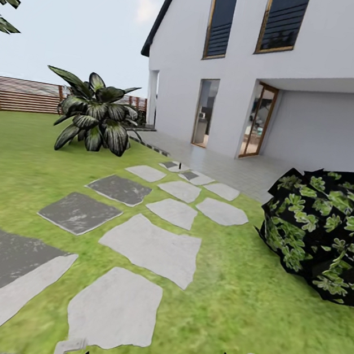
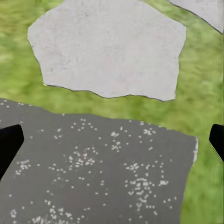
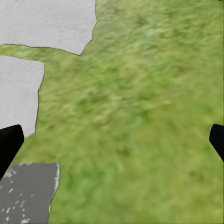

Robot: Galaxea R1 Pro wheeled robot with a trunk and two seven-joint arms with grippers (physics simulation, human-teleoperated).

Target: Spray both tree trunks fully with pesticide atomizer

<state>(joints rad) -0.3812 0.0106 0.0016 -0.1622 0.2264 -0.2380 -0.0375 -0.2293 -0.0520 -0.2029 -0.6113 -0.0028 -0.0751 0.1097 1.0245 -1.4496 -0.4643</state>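
Lawn (image 1: 23, 175) and stepping stones (image 1: 151, 247) run from both empty, spread-jawed grippers, left gripper (image 2: 112, 140) and right gripper (image 3: 112, 140), up to the pesticide atomizer (image 1: 180, 166) at centre frame, distant: judged light, rigid, slippery; take by the body.

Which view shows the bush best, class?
The head view: the bush sits on the grass, right of the stones, partly cut off by the frame's right edge. The wrist views look down on grass and stones, so they tell nothing about it.
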